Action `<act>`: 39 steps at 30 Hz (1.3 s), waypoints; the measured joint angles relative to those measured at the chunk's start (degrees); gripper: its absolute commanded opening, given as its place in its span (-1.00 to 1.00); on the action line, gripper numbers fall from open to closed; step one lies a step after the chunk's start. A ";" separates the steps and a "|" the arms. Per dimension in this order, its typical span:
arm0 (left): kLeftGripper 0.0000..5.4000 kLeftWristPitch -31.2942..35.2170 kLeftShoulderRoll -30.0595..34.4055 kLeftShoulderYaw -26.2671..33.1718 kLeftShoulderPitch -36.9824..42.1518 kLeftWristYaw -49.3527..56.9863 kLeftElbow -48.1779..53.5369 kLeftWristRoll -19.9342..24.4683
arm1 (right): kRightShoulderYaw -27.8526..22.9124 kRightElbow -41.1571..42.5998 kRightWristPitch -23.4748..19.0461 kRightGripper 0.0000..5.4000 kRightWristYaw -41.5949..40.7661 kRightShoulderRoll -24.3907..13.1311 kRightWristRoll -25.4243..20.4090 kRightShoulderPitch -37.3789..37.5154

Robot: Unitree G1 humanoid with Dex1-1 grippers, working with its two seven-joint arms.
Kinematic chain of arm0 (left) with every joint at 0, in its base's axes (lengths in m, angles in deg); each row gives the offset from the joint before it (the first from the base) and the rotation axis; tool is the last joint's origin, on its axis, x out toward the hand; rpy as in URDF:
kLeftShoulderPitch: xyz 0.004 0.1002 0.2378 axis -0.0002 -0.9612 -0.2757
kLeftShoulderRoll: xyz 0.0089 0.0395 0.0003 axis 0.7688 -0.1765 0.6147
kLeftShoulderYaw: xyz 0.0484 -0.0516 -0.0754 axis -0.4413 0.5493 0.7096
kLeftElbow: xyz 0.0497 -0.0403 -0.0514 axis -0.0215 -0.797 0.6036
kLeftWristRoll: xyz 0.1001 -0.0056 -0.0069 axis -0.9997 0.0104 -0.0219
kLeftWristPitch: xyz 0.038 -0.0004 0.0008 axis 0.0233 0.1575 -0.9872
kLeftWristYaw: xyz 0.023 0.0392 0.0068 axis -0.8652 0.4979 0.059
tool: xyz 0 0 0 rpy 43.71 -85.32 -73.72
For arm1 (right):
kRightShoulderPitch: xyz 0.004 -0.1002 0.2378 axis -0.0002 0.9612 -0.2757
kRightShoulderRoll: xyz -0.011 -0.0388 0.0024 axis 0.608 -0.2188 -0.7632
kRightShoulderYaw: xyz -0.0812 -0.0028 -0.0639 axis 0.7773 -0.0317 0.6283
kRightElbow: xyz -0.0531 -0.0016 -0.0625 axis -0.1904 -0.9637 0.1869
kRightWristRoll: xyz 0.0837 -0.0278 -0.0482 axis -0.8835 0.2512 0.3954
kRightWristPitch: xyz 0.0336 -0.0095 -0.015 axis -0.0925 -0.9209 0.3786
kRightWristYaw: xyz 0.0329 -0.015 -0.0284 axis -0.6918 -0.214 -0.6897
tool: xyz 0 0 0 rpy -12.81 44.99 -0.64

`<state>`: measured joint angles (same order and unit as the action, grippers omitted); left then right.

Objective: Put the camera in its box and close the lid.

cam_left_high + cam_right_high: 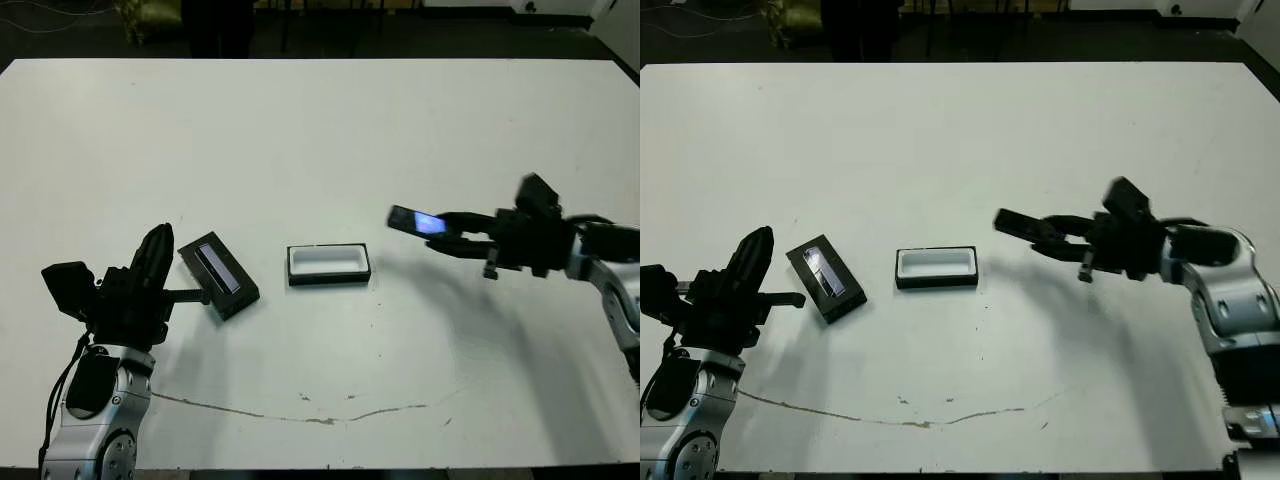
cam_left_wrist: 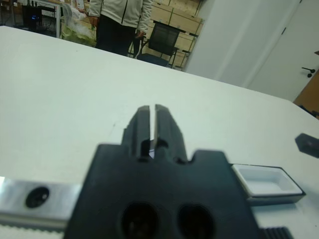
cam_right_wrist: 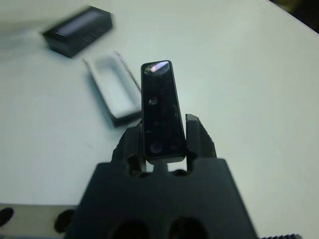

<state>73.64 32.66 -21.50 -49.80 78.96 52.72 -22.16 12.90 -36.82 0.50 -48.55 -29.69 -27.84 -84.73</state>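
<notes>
The slim black camera [image 1: 415, 221] hangs in the air right of the box, its bluish glossy end showing, and my right gripper [image 1: 442, 236] is shut on it. In the right wrist view the camera [image 3: 162, 107] stands out between the two fingers [image 3: 198, 137]. The box [image 1: 328, 264], an open black tray with a white lining, lies at the table's middle. To its left the lid [image 1: 218, 280] lies flat at an angle, stripe up. My left gripper [image 1: 157, 240] is shut on nothing, just left of the lid.
A thin dark crack line [image 1: 300, 410] runs along the table near its front edge. Beyond the far edge stands a person [image 2: 119, 15] beside a dark chair [image 2: 159, 42] and stacked cartons. White table [image 1: 320, 140] stretches behind the box.
</notes>
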 measured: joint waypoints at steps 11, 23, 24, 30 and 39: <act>-1.00 0.70 0.00 0.01 0.09 0.26 0.41 -0.07 | 8.83 2.62 -6.37 -0.76 -4.26 3.26 2.63 -6.98; -1.00 0.68 0.00 -0.11 0.20 0.22 0.45 -0.39 | 15.35 1.60 -11.22 -0.76 -7.29 6.25 5.98 -11.69; -1.00 0.68 0.00 -0.15 0.19 0.22 0.44 -0.52 | 15.42 1.32 -11.24 -0.76 -7.42 6.37 6.05 -11.91; -1.00 0.69 -0.01 -0.30 0.18 0.22 0.43 -0.54 | 16.05 -0.29 -9.36 -0.76 -7.66 7.09 7.93 -12.71; -1.00 0.69 -0.01 -0.47 0.18 0.28 0.38 -0.96 | 14.56 -3.37 -7.40 -0.76 -7.81 7.95 8.41 -13.67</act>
<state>74.34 32.65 -21.97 -49.61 79.24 53.10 -23.12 27.46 -40.19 -6.90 -56.36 -21.73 -19.44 -98.40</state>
